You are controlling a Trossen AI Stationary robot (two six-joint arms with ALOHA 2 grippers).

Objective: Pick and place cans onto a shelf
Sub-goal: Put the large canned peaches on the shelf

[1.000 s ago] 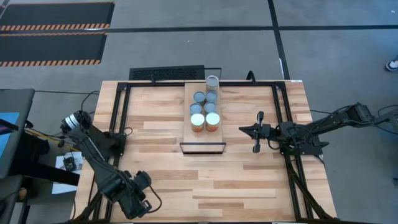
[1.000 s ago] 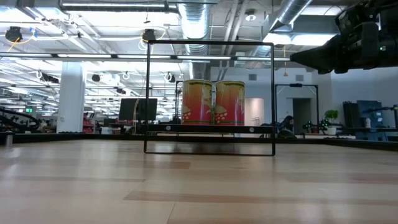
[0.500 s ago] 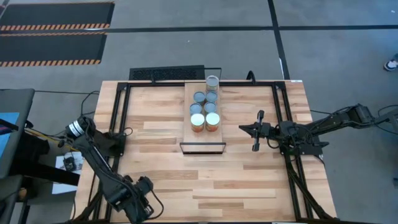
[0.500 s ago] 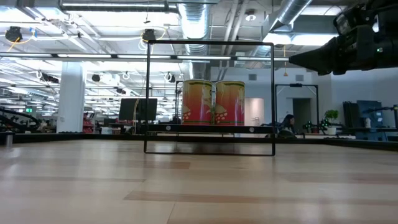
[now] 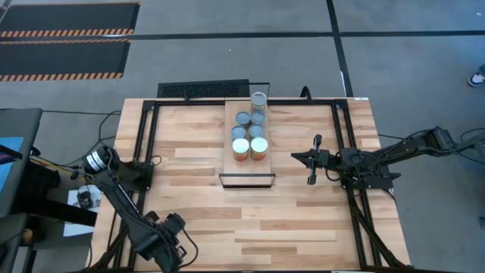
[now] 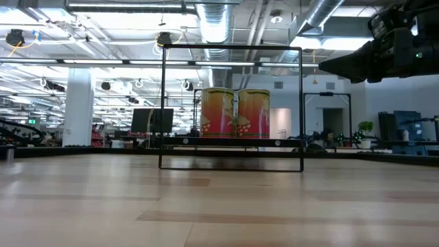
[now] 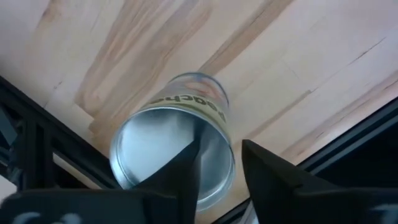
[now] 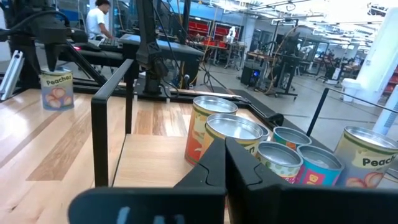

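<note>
Just ahead of the left gripper (image 7: pixel 214 177), at the table's (image 5: pixel 303 220) near-left corner, a silver-topped can (image 7: pixel 171 152) with a "Peaches" label is seen; the spread fingers straddle its rim without clasping it. Seven cans (image 5: pixel 250 129) are clustered on the shelf (image 5: pixel 231 163). Beside the shelf, the right gripper (image 5: pixel 313 159) is held closed, empty.

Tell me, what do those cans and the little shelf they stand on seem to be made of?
The cans look like metal: shiny silver tops with raised rims, wrapped in printed, probably paper, labels. The shelf seems to be pale smooth wood, showing grain, set on a thin frame that is matte black, likely painted metal.
</note>
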